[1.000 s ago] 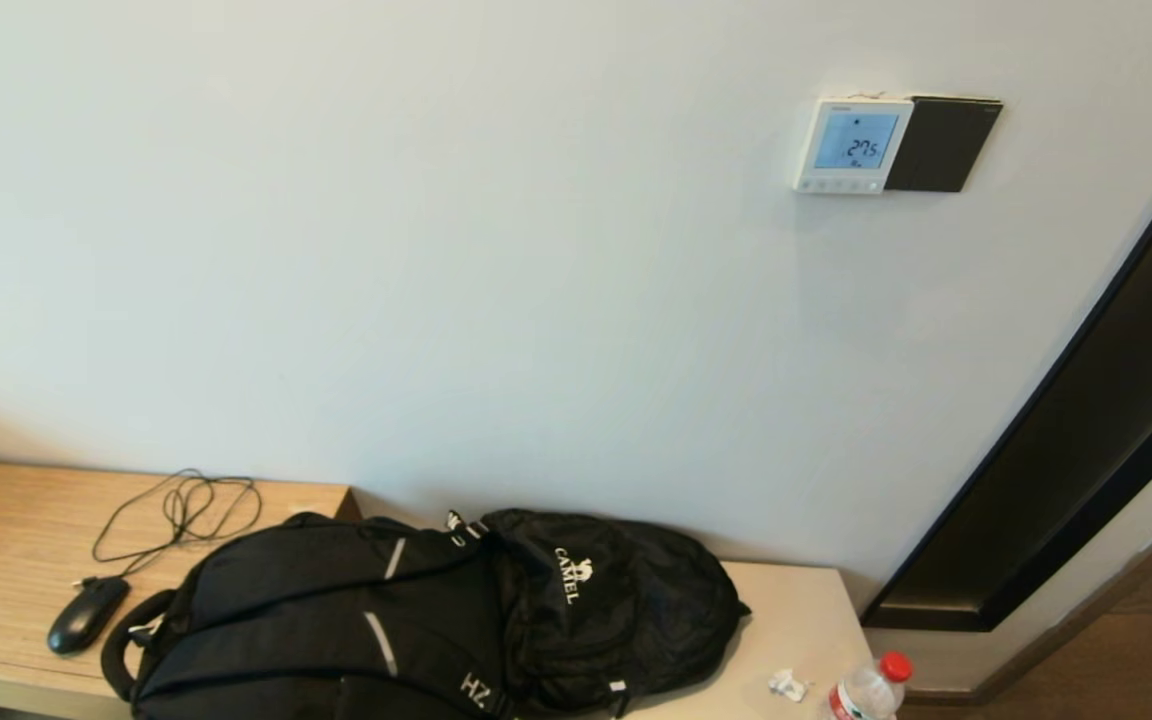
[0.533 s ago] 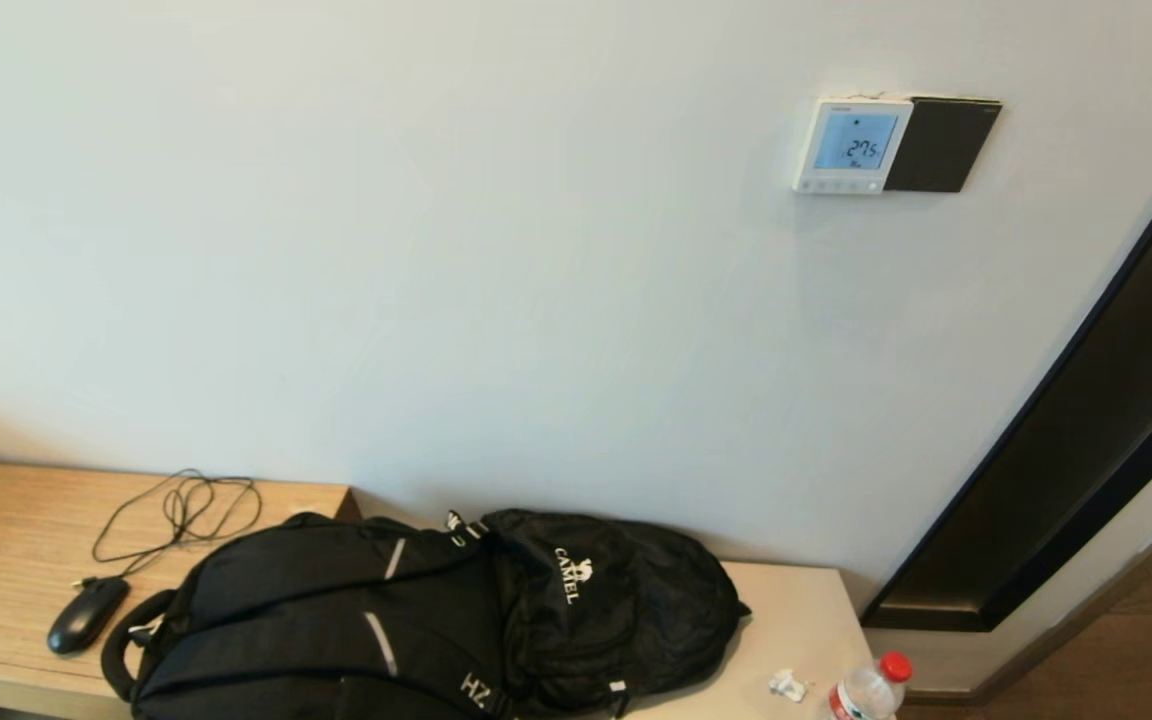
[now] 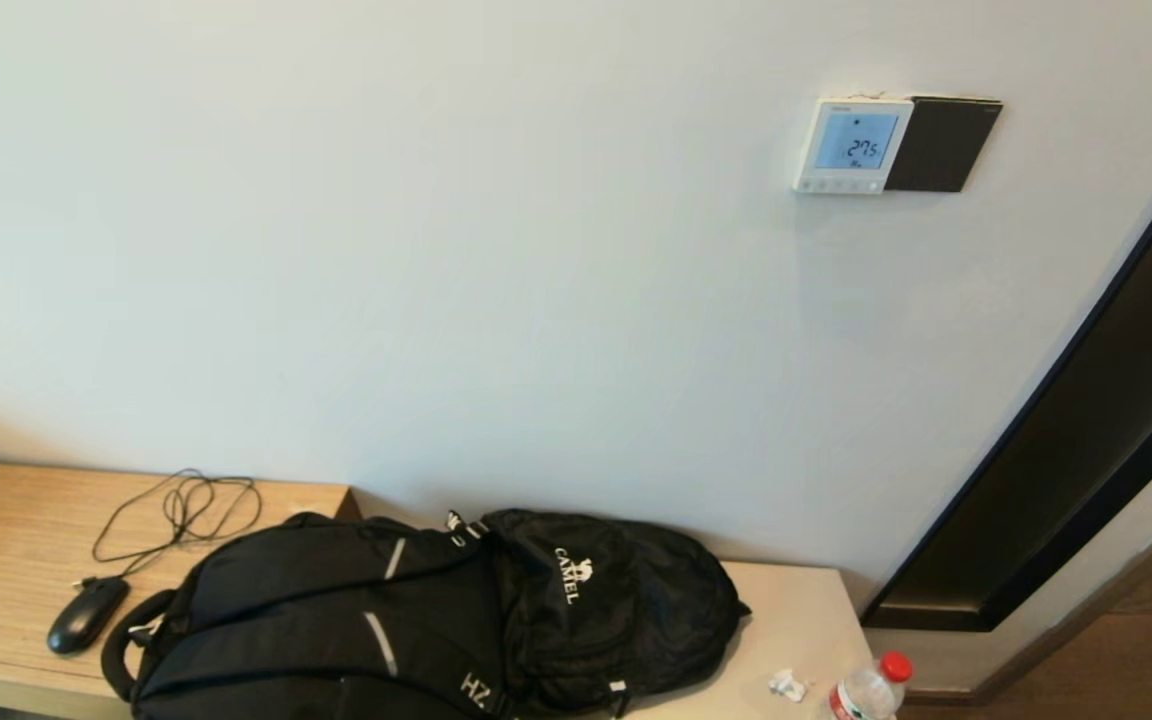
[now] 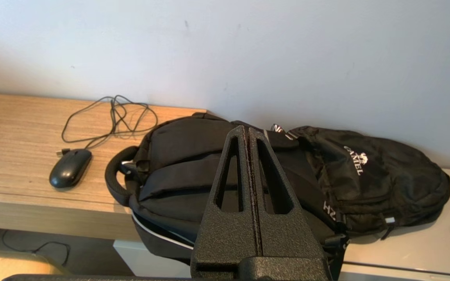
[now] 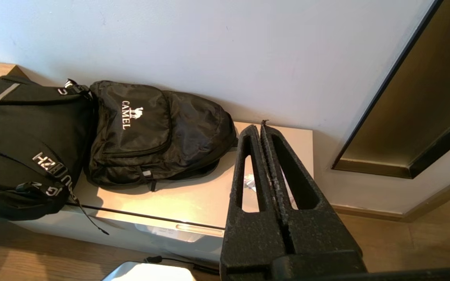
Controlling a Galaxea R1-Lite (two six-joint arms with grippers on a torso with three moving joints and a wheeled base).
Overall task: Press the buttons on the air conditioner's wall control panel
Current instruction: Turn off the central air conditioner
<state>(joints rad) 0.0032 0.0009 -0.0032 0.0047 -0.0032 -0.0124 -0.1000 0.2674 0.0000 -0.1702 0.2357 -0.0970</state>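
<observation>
Lying at far left on the wooden desk [image 3: 6, 530]: a black wired mouse [image 3: 86, 614], cable [image 3: 179, 510] looping loosely behind it toward the wall.

Resting next along: a large black backpack [image 3: 326, 630], overlapping the seam between wooden desk and pale cabinet top [image 3: 801, 620], touching a smaller black CAMEL bag [image 3: 616, 600] on its right side.

Hovering low in front of the furniture, outside the head view: left gripper [image 4: 247, 132], fingers pressed flat together with only a thin seam between them, gripping nothing, pointing toward the large backpack and the wall beyond.

Hovering likewise, further right and outside the head view: right gripper [image 5: 261, 128], fingers closed against each other, gripping nothing, tips aiming over the right end of the pale cabinet top beside the CAMEL bag.

Lying near the cabinet's right front corner: a small crumpled white wrapper [image 3: 787, 685], just beside a clear plastic bottle with a red cap [image 3: 868, 688].

Hanging high on the white wall [image 3: 436, 250], well above and apart from both grippers: the air conditioner's wall control panel [image 3: 852, 145], blue screen showing 27.5, the buttons [image 3: 839, 185] running along its bottom strip. Touching its right edge: a glossy black plate [image 3: 943, 144].

Running diagonally at far right: a dark door frame [image 3: 1066, 470].
</observation>
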